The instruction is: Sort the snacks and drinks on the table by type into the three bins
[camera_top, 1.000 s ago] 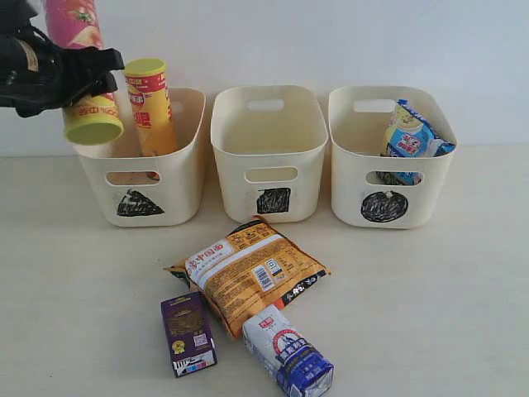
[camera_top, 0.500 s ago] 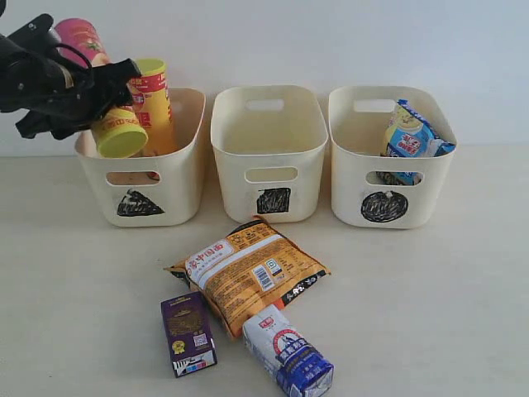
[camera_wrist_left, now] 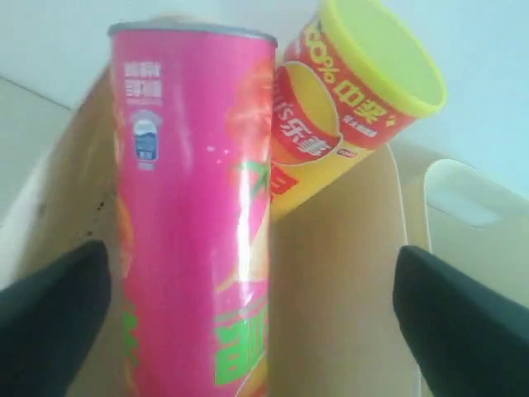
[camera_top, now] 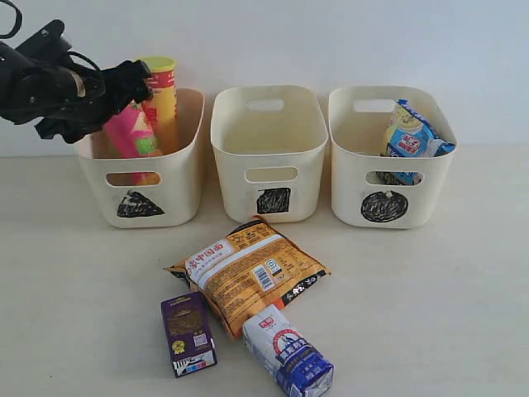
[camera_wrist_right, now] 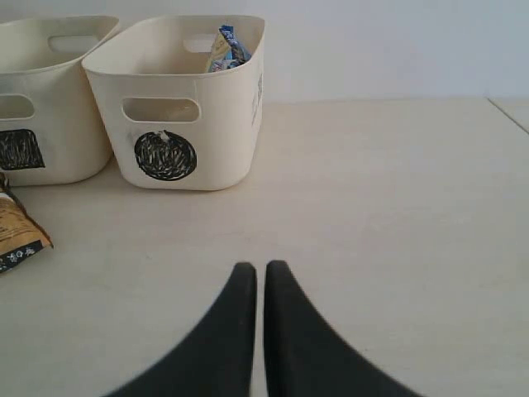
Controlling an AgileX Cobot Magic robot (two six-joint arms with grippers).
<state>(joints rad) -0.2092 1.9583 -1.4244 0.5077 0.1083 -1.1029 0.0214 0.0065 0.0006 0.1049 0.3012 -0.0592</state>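
Observation:
A pink chip canister [camera_top: 128,132] [camera_wrist_left: 194,207] leans inside the triangle bin [camera_top: 178,186] beside the tall yellow Lay's canister [camera_top: 161,99] [camera_wrist_left: 347,91]. My left gripper [camera_top: 116,93] [camera_wrist_left: 248,306] hovers over that bin's rim, open, its fingers [camera_wrist_left: 50,314] spread wide and clear of the pink canister. On the table [camera_top: 430,314] lie the orange-brown bag [camera_top: 248,271], a dark purple carton [camera_top: 188,332] and a blue and white carton [camera_top: 289,351]. My right gripper [camera_wrist_right: 260,269] is shut on nothing, low over bare table.
The square bin [camera_top: 297,190] stands in the middle with nothing showing inside. The circle bin [camera_top: 421,198] [camera_wrist_right: 223,124] on the right holds a blue-white bag [camera_top: 409,132]. A pale wall runs behind the bins.
The pink canister, held tilted above the triangle bin before, has gone down into it. My left gripper swung lower over the rim and let it go. The right arm is still.

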